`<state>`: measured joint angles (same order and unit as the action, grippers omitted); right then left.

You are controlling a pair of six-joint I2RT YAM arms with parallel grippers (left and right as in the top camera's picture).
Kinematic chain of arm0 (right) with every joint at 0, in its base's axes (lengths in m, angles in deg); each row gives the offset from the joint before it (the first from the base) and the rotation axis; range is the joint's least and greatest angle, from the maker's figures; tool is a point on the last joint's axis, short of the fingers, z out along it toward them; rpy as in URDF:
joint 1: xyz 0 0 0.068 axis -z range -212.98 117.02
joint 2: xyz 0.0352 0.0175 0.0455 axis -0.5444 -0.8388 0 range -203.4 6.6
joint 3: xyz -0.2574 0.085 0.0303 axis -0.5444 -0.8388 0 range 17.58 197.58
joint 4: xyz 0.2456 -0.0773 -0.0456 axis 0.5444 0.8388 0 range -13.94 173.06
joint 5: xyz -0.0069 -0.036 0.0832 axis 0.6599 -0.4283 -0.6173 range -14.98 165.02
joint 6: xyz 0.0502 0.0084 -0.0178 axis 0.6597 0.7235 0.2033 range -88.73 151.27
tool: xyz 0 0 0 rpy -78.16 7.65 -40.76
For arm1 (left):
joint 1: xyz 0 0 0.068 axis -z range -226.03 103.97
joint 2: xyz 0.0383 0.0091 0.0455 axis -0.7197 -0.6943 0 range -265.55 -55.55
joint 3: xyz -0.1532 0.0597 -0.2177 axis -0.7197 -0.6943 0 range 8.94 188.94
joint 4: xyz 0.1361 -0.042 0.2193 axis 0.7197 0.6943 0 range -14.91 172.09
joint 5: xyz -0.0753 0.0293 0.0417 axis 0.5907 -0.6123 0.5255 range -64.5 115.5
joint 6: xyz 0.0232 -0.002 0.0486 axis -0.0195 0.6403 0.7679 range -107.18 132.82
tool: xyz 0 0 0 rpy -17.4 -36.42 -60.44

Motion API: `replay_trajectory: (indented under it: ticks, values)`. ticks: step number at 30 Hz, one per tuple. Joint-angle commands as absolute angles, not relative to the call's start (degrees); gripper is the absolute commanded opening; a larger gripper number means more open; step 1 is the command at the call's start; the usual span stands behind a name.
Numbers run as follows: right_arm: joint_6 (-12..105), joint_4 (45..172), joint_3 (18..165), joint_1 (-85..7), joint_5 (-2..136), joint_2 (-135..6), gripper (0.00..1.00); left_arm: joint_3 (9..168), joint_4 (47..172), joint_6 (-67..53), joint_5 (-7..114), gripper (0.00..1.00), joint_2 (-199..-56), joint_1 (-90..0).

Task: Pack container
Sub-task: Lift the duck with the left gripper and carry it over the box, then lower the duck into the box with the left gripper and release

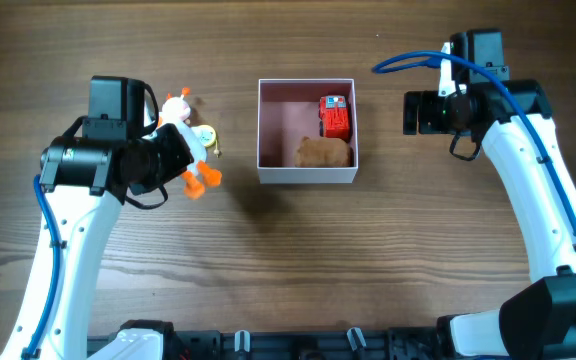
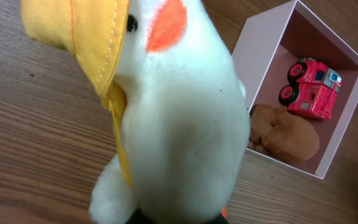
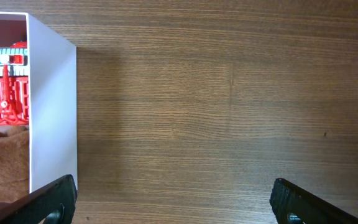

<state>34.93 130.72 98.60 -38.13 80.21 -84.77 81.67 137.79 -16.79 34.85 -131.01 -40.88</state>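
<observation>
The container (image 1: pixel 307 175), a square white box with a pink inside, sits mid-table. Inside it lie a red toy fire truck (image 1: pixel 335 116) and a brown plush (image 1: pixel 325 152). My left gripper (image 1: pixel 171 152) is shut on a white plush duck (image 1: pixel 190 140) with an orange beak and feet, held left of the container. In the left wrist view the duck (image 2: pixel 179 118) fills the frame, with the container (image 2: pixel 253 59), truck (image 2: pixel 311 88) and brown plush (image 2: pixel 288 135) behind it. My right gripper (image 3: pixel 174 202) is open and empty, right of the container (image 3: pixel 51 106).
The wooden table (image 1: pixel 288 270) surrounds the container. The right arm (image 1: pixel 528 170) reaches in from the right side and the left arm (image 1: pixel 63 230) from the left.
</observation>
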Motion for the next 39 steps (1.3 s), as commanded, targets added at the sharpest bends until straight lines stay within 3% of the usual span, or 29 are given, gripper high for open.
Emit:
replay_trajectory:
  ticks: [1, 10, 17, 24, 33, 39]
  values:
    - [35.9, 130.5, 99.6, -38.1, 81.0, -83.8, 1.00, 82.3, 137.8, -15.9, 35.5, 0.04, -130.5, -40.6]
    - [35.9, 130.5, 99.6, -38.1, 81.0, -83.8, 1.00, 82.3, 138.7, -12.6, 35.5, 0.04, -130.5, -39.3]
    - [35.9, 130.5, 99.6, -38.1, 81.0, -83.8, 0.99, 82.3, 128.5, 0.6, 35.1, 0.04, -131.6, -26.6]
    - [35.9, 130.5, 99.6, -38.1, 81.0, -83.8, 0.99, 82.3, 116.7, 0.4, 30.1, 0.04, -137.0, -17.6]
    - [35.9, 130.5, 99.6, -38.1, 81.0, -83.8, 1.00, 82.3, 102.9, 0.5, 28.6, 0.04, -150.2, -16.7]
    - [35.9, 130.5, 99.6, -38.1, 81.0, -83.8, 1.00, 82.3, 101.0, 0.4, 27.9, 0.04, -156.5, -16.7]
